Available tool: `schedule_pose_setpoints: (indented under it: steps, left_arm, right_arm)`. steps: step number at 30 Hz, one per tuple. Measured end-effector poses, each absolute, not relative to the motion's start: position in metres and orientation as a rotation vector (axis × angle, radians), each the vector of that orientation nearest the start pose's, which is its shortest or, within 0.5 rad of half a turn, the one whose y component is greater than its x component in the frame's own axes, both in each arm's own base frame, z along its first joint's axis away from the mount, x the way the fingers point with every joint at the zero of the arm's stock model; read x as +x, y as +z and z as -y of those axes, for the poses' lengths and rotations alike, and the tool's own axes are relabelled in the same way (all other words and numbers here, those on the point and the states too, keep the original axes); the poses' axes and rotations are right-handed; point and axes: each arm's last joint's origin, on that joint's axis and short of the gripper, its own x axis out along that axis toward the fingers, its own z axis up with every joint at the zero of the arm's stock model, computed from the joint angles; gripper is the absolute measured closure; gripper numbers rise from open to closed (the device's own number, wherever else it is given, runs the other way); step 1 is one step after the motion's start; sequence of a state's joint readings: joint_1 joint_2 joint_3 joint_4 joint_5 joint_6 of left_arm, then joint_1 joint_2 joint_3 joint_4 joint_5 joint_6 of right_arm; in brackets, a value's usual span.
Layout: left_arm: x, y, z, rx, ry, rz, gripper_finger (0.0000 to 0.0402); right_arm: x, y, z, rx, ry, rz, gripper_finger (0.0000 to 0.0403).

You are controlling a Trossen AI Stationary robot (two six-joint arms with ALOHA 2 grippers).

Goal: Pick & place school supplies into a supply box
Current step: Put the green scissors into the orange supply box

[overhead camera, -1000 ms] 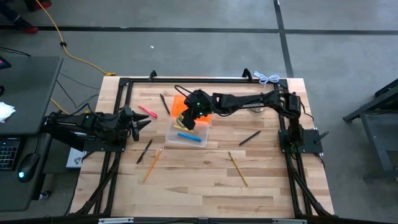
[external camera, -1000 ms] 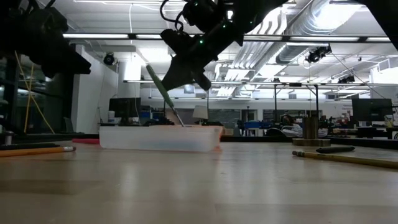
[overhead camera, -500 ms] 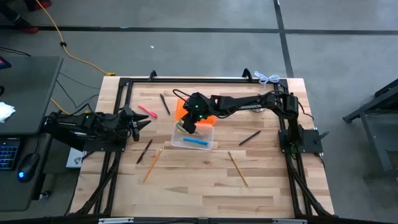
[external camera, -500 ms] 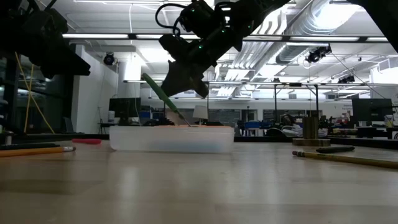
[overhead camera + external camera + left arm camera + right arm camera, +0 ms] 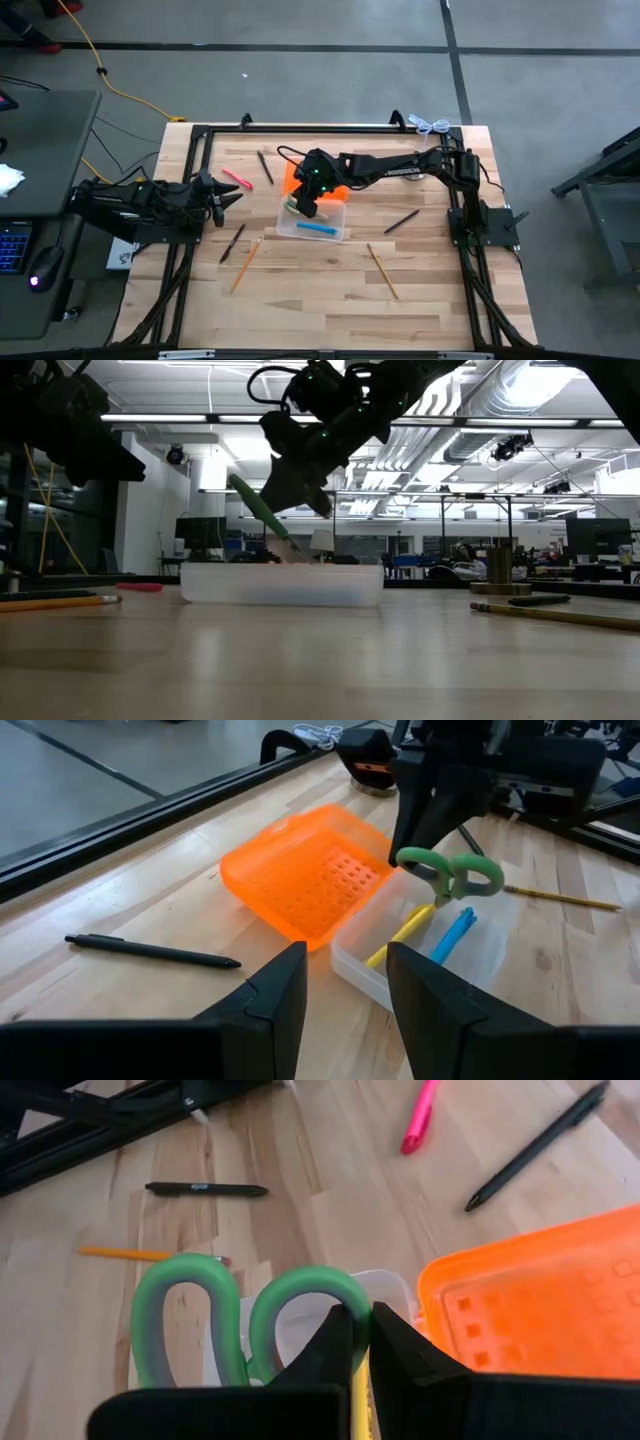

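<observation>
High view: supply box [image 5: 318, 222] sits mid-table, its orange lid [image 5: 296, 176] hinged on the far side. Right gripper [image 5: 307, 202] hangs over the box's left end, clamped shut on the green scissors [image 5: 292, 206]. Blue pen [image 5: 314, 228] lies inside the box. Left of the box: pink pen [image 5: 236, 179], black pen [image 5: 264, 166] beside the lid, another black pen [image 5: 232, 242] and a wooden pencil [image 5: 246, 262] nearer the front. Right of the box: dark pen [image 5: 401, 221] and yellow pencil [image 5: 381, 270]. Open tabletop front of the box, well apart from the table frame [image 5: 320, 128]. Left gripper [image 5: 228, 196] waits well left of the box, fingers parted, nothing in them.

Low view: scissors [image 5: 262, 517] tilted, tip down at the box's [image 5: 283, 584] rim; handles up toward the left. Pencil [image 5: 60, 601] left of the box, yellow pencil [image 5: 560, 616] right; bare wood between.

Left wrist view: scissors' handles [image 5: 450, 874] above the box's [image 5: 430, 945] open tray; yellow pen [image 5: 400, 935] and blue pen [image 5: 452, 933] in it. Lid [image 5: 315, 875] lies flat beside. Black pen [image 5: 152, 950] near lid.

Right wrist view: fingers [image 5: 345, 1342] pinched together on scissors [image 5: 240, 1325]; lid [image 5: 545, 1295] alongside.

Vs a second ago: box has slid right in the low view and turned a bit; gripper has come lower and further left over it. Left arm unmoved.
</observation>
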State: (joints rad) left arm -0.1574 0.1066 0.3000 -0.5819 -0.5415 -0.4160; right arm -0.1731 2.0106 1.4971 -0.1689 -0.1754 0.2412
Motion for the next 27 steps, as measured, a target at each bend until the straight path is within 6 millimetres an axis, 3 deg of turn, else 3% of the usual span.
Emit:
schedule_pose_setpoints:
  steps: [17,27]
  left_arm:
    - [0.074,0.202,-0.003,-0.281,0.45,-0.28,0.0231]
    - [0.074,0.203,-0.003,-0.283,0.45,-0.275,0.0231]
  right_arm:
    - [0.443,0.214,0.071,0.374,0.022,-0.69,0.0403]
    - [0.443,0.227,0.072,0.294,0.03,-0.754,0.0403]
